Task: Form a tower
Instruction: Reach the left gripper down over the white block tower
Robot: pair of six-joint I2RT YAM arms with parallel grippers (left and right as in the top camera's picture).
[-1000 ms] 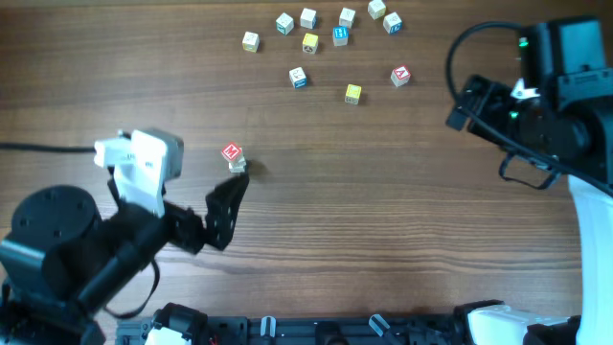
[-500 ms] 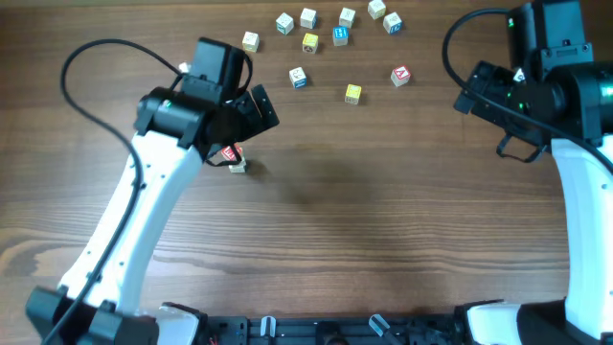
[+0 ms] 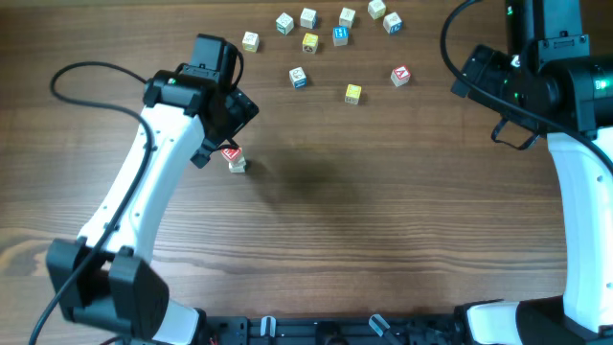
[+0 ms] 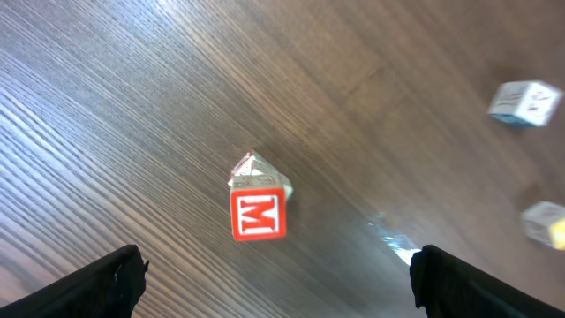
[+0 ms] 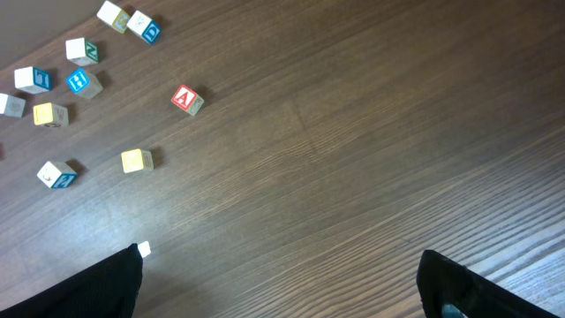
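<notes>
Left gripper (image 4: pixel 275 269), jaws wide apart and empty, hangs over the tower (image 4: pixel 259 203) at centre of its wrist view, so any added loose cube (image 3: pixel 298 77) should land flat and centred on the red M face, without nudging the stack.
</notes>
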